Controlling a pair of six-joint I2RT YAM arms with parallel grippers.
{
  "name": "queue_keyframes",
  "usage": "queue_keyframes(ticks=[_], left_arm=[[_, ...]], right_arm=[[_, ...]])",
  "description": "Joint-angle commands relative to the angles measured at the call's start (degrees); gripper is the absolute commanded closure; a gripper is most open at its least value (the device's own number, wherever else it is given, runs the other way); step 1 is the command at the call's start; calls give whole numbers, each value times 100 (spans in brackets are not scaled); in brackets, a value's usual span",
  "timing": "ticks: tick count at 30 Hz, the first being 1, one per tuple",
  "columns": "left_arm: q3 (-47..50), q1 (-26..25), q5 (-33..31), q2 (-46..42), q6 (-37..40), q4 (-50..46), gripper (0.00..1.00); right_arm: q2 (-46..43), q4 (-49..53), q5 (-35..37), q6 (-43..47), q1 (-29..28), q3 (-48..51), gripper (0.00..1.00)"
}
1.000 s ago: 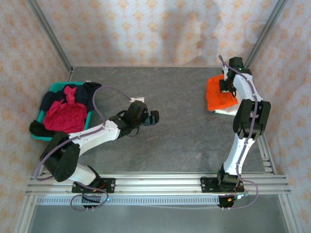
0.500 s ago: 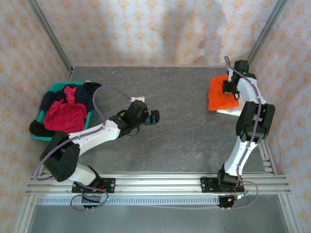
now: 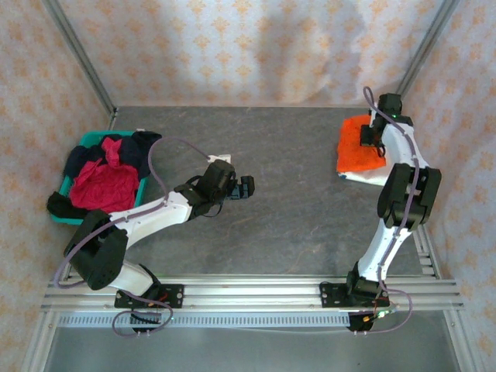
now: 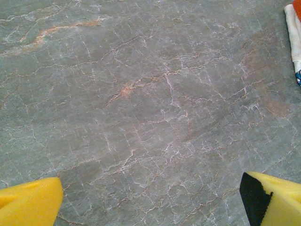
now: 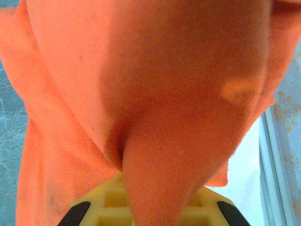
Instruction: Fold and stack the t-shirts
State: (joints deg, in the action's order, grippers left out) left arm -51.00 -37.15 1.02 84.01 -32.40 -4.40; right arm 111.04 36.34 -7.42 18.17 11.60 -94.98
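The right fingers (image 5: 101, 200) pinch a fold of the orange t-shirt (image 3: 355, 153), which lies on the white t-shirt (image 3: 363, 177) at the tabletop's (image 3: 294, 217) far right. They should probably lay that fold flat and square over the stack before releasing; the left fingers (image 4: 28, 200) hang spread, empty.

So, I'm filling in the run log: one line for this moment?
right fingers shut on orange t-shirt over white t-shirt | left fingers open above table
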Motion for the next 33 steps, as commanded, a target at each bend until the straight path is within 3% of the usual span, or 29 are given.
queue_keyframes(ticks=[1, 8, 16, 18, 20, 21, 23, 25, 28, 33], left_arm=[[-84, -47, -58, 83, 147, 184, 2], [-104, -52, 32, 99, 147, 256, 2], [-54, -48, 13, 19, 147, 225, 2], [-49, -52, 4, 4, 147, 221, 2], [-39, -45, 4, -7, 261, 220, 2], [-41, -47, 4, -20, 300, 214, 2], [-33, -47, 4, -39, 306, 212, 2], [-2, -47, -5, -67, 296, 229, 2], [59, -47, -5, -110, 277, 281, 2], [121, -54, 52, -104, 219, 405, 2]], right_arm=[[-378, -240, 224, -61, 148, 46, 100], [-114, -223, 235, 24, 164, 58, 100], [627, -261, 836, 4, 161, 5, 100], [652, -395, 957, -76, 164, 64, 79], [573, -470, 1006, -115, 161, 120, 43], [509, -462, 1071, -144, 159, 120, 30], [342, -413, 1284, -225, 159, 136, 14], [121, -365, 1565, -340, 161, 219, 6], [-351, -433, 1742, -620, 131, 498, 4], [-817, -933, 1062, -1070, -104, 937, 5]])
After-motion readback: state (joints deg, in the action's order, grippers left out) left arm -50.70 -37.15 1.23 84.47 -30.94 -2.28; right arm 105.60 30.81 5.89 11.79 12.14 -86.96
